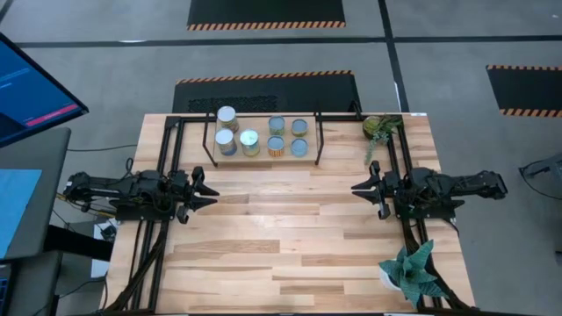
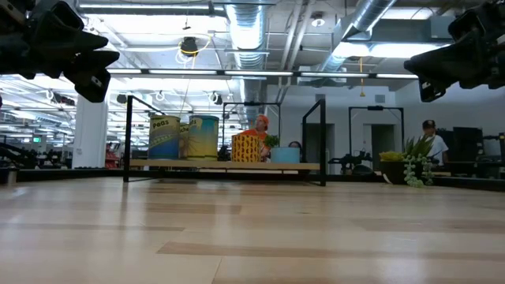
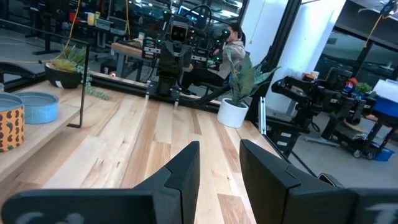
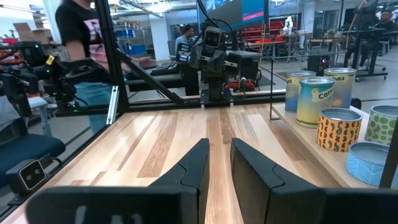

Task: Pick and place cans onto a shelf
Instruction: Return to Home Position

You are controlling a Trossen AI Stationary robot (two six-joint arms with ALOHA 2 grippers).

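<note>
Seven cans (image 1: 249, 140) stand upright on the board of the shelf (image 1: 260, 118), which sits at the far edge of the table (image 1: 281, 237). The left gripper (image 1: 209, 195) hovers over the table's left side and the right gripper (image 1: 362, 193) over its right side, facing each other, both well apart from the shelf. The fingers of each gripper stand slightly apart, with a narrow gap between them, gripping nothing.

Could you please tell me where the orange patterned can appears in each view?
High view: the orange patterned can stands on the shelf, nearer row, second from the picture's right.
Low view: can at mid-shelf.
Left wrist view: can cropped, nearer than the low blue tin.
Right wrist view: can just beyond that tin.
Shared landmark: the low blue tin beside it.
</note>
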